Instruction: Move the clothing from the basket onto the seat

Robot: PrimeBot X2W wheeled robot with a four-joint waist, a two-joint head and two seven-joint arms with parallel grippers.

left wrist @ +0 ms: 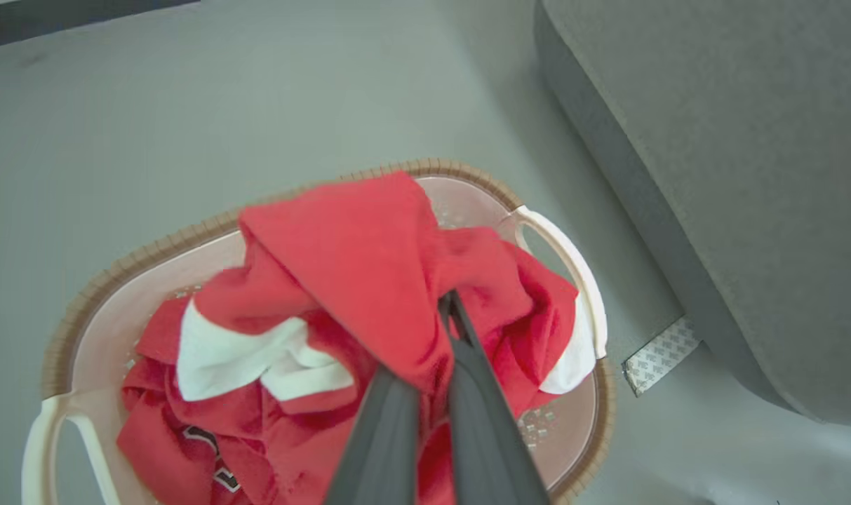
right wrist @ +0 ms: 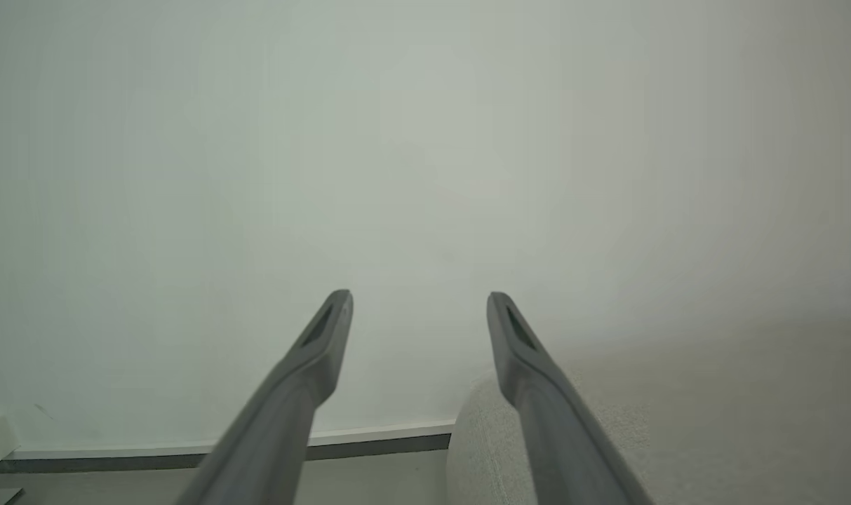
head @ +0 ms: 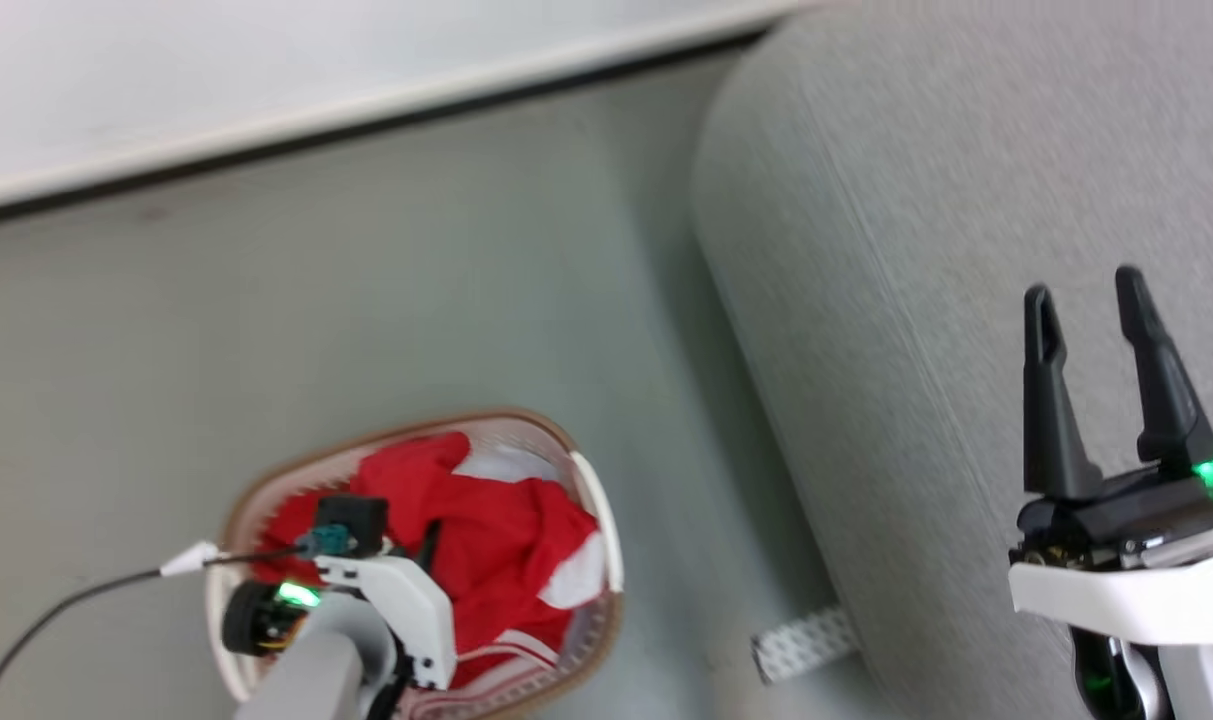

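Down on the grey floor (head: 366, 250), just left of the seat (head: 916, 250), stands the basket (left wrist: 116, 270), and the clothing (left wrist: 355, 259) lies heaped inside it, red folds with white patches showing. The left pincer (left wrist: 447, 308) reaches into the heap from above. In the left wrist view its two fingers (left wrist: 481, 421) run almost together to their tips, with a fold of the red fabric caught between them and a peak of cloth raised ahead of the tips, level with the brown rim. Dark lettering shows on a lower red layer near the basket's near handle.

The right pincer (head: 1083, 290) hangs over the seat with its fingers (right wrist: 320, 344) spread well apart, nothing between them and touching nothing; past them the right wrist view shows a pale wall (right wrist: 425, 140). A small patterned white strip (head: 804, 645) lies on the floor against the seat's base, between seat and basket.
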